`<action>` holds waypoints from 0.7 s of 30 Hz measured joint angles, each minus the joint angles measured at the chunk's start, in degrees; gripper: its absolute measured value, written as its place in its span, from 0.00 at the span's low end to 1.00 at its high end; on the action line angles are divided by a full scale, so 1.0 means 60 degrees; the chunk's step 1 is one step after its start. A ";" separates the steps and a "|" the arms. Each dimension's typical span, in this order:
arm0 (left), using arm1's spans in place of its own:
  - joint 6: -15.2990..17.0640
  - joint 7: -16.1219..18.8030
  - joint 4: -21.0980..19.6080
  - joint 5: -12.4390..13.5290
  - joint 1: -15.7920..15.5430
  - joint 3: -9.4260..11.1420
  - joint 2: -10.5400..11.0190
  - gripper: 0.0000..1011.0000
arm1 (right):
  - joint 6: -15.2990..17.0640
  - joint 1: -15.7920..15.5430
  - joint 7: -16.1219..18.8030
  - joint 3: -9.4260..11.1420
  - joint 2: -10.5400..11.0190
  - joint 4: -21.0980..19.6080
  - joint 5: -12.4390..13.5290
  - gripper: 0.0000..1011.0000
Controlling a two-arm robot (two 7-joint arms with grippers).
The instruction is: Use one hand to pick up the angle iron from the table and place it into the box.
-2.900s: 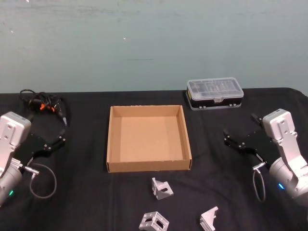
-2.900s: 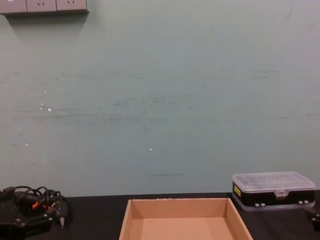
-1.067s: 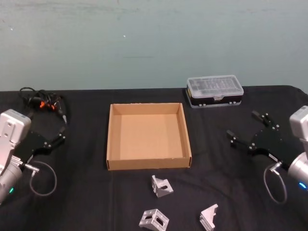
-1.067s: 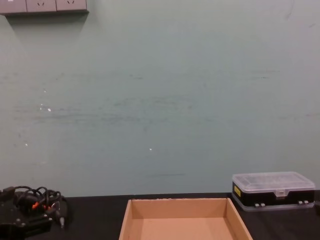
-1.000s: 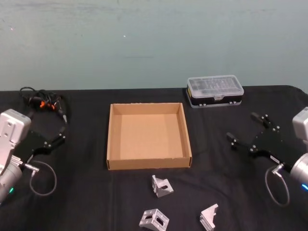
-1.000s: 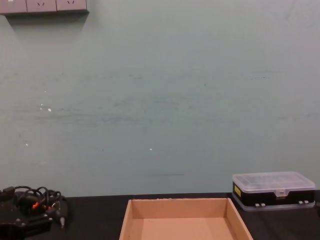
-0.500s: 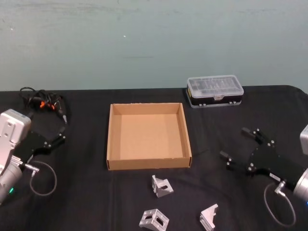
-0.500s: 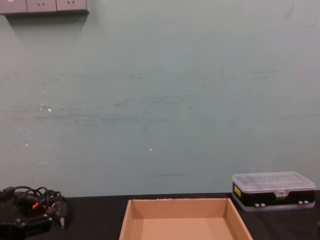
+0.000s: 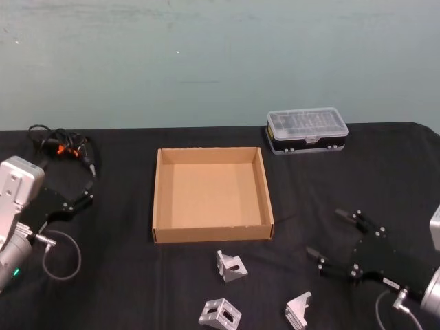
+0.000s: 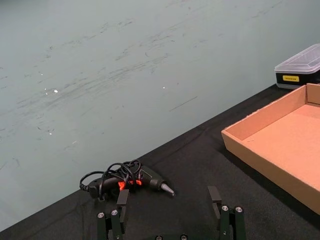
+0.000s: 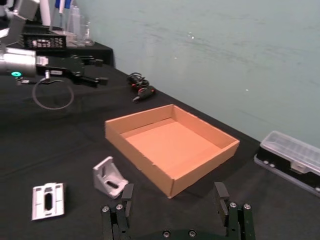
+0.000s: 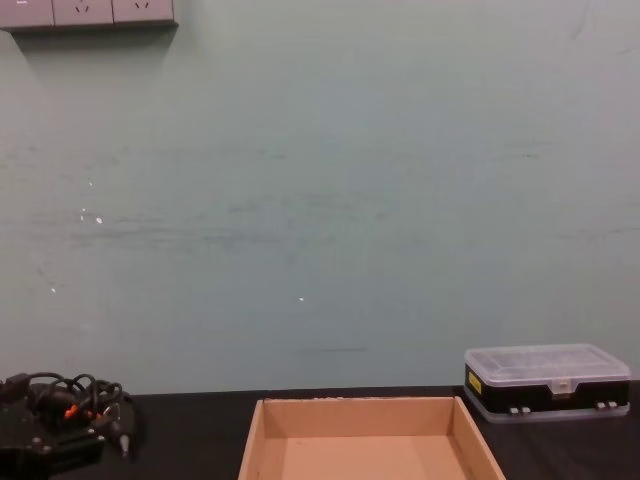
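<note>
Your right gripper (image 9: pixel 325 233), black and jointed, hangs low over the flat matte black table (image 9: pixel 124 275) at the near right. Its jaws are spread wide with nothing between them.

Three silver metal angle irons lie on the table, on the near side of the shallow brown cardboard box (image 9: pixel 157 199), all apart from one another.
- The upright angle iron (image 9: pixel 232 267) sits just in front of the box's near wall, not touching it.
- The near-left angle iron (image 9: pixel 220 314) lies closer to you, slightly left.
- The near-right angle iron (image 9: pixel 300 311) lies by the near edge, just left of the right gripper. There seems to be a gap between them, but you can't be sure from here.

The box sits mid-table, its bare floor showing.

Your left gripper (image 9: pixel 86 194) is parked at the left over the table, jaws apart, holding nothing. Beyond it lies a black device with looped cables and orange bits (image 9: pixel 62 148). A small black case with a clear plastic lid (image 9: pixel 307 132) stands far right of the box, apart from it.
</note>
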 joint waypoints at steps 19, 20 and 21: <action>0.0000 0.0000 0.0000 0.0000 0.0000 0.0000 0.0000 0.99 | 0.0423 -0.0724 0.0410 0.0189 0.0076 -0.0441 -0.0309 0.99; 0.0000 0.0000 0.0000 0.0000 0.0000 0.0000 0.0000 0.99 | 0.0462 -0.0748 0.0470 0.0206 0.0084 -0.0448 -0.0315 0.99; 0.0000 0.0000 0.0000 0.0000 0.0000 0.0000 0.0000 0.99 | 0.0485 -0.0760 0.0504 0.0213 0.0090 -0.0449 -0.0318 0.99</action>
